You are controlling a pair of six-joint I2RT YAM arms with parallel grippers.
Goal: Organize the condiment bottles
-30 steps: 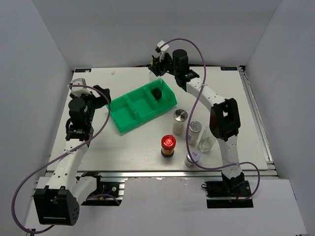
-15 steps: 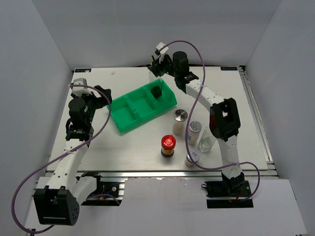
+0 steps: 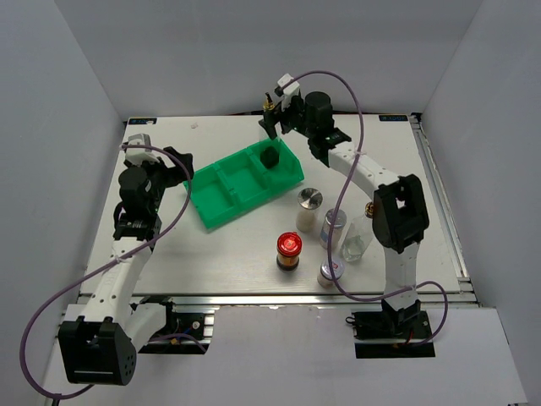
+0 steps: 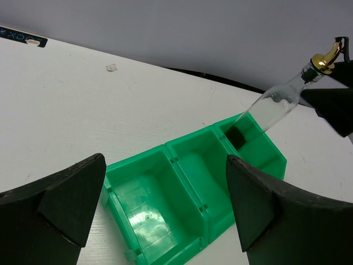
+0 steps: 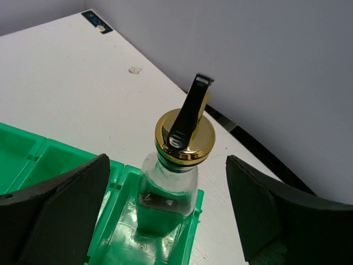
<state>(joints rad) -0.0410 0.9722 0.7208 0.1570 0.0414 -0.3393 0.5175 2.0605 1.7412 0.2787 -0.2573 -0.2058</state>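
Right jaws have opened around the cruet [image 5: 168, 193] in the green tray [image 5: 33, 154].

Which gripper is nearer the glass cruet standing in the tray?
Right. The right gripper straddles the cruet, open, jaws clear of it on both sides. The left gripper hangs open beyond the opposite end of the green tray, well apart from the cruet.
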